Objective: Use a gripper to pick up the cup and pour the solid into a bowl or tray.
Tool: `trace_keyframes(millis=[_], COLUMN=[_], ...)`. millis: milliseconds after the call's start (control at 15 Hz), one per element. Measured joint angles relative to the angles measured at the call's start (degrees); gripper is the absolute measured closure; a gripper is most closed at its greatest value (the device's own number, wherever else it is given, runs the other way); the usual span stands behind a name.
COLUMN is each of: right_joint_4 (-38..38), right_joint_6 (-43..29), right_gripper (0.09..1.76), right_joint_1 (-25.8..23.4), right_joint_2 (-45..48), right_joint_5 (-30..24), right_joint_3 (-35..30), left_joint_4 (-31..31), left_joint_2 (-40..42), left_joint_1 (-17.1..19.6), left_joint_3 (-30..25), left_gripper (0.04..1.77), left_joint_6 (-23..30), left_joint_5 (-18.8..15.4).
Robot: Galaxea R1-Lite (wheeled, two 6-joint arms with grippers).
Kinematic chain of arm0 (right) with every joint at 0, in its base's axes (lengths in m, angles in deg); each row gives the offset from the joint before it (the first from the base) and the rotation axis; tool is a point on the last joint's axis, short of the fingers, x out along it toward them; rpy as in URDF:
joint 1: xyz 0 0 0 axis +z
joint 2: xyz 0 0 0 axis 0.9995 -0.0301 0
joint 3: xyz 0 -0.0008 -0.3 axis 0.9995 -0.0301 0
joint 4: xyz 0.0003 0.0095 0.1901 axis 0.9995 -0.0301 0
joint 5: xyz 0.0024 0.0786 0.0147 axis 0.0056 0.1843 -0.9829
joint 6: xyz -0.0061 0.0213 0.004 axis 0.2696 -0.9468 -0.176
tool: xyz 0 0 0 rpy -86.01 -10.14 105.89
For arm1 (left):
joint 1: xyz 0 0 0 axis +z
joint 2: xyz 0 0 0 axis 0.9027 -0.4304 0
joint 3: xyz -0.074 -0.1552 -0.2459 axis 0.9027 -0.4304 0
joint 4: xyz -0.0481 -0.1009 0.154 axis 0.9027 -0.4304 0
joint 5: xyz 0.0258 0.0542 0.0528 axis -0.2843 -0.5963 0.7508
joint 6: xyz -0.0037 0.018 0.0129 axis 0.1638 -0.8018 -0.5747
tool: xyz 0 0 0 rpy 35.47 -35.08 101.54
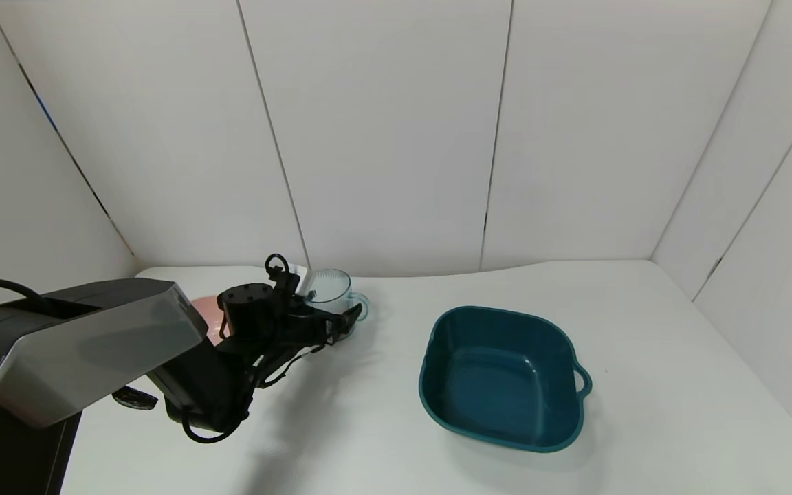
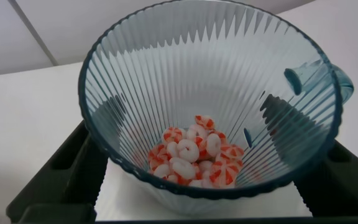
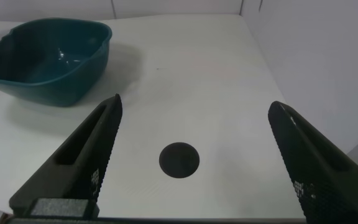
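Head view: upright cup (image 1: 328,289), handle toward the basin (image 1: 502,377), sits between the left gripper's (image 1: 331,323) wide-open jaws, ungripped.

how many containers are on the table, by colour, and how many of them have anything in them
pale-blue cup: 1, holding white and orange-red pieces
dark teal basin: 1, nothing in it
pink bowl: 1, mostly hidden, contents can't be seen
total: 3 containers, 1 seen with contents
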State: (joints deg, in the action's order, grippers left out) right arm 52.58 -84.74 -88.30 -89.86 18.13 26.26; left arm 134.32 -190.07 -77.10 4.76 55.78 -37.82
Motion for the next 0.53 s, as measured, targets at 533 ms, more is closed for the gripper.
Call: trace_keyframes(millis=[533], right_joint_4=[0.02], right_joint_6=[0.02], right_gripper=[0.14], right_joint_1=[0.00], right_joint_2=[0.00], right_joint_5=[-0.02], right_joint_3=[-0.02], left_joint_4=[-0.71], left_joint_2=[0.09], left_joint_1=[-0.16], left_joint_3=[0.05], left_gripper=[0.47], left_joint_6=[-0.20], left_joint_5=[0.13])
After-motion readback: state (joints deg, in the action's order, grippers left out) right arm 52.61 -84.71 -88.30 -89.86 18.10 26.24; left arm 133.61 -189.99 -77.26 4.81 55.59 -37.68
